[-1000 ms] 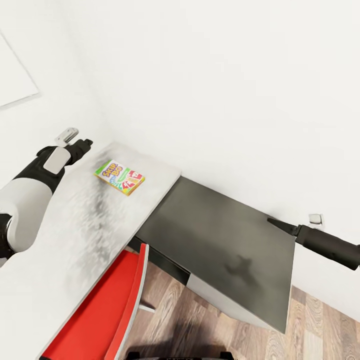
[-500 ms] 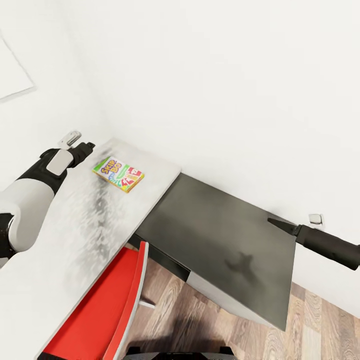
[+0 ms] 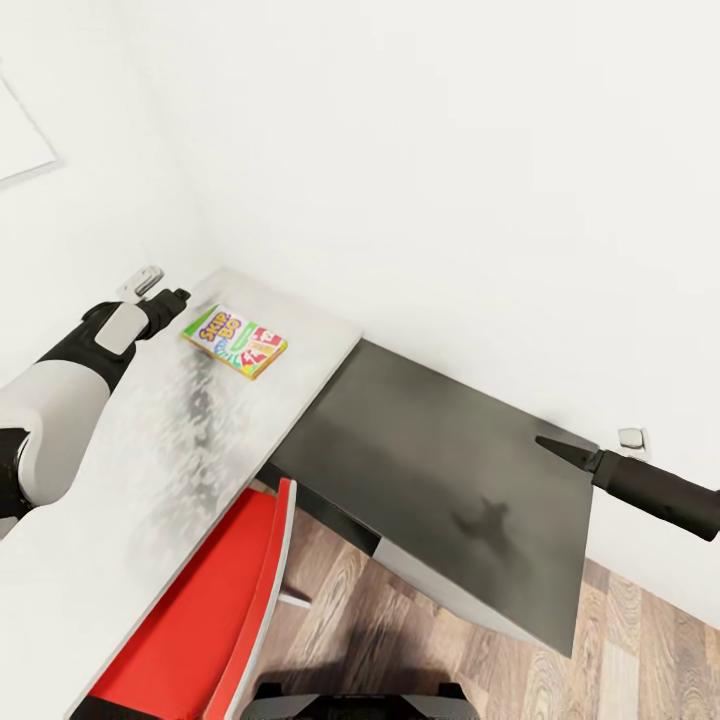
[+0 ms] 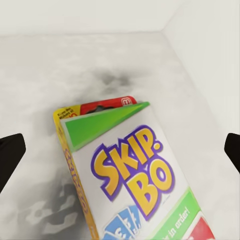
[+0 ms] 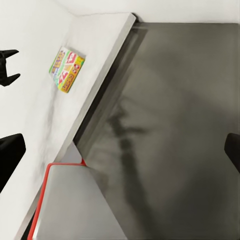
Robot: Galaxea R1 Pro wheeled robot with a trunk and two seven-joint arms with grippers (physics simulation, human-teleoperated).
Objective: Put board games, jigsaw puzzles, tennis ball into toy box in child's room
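The Skip-Bo game (image 3: 234, 341) is lying flat near the table's (image 3: 150, 470) wall corner, with bare tabletop around it. The left gripper (image 3: 172, 297) is being held apart just beside it, and the right gripper (image 3: 548, 445), spread apart, is hanging over the dark side panel (image 3: 440, 480)

White-and-black left arm (image 3: 60, 390)

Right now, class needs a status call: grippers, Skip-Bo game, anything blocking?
Left gripper open, beside Skip-Bo box, not touching. Right gripper empty, over dark panel. Box flat on table, nothing blocking.
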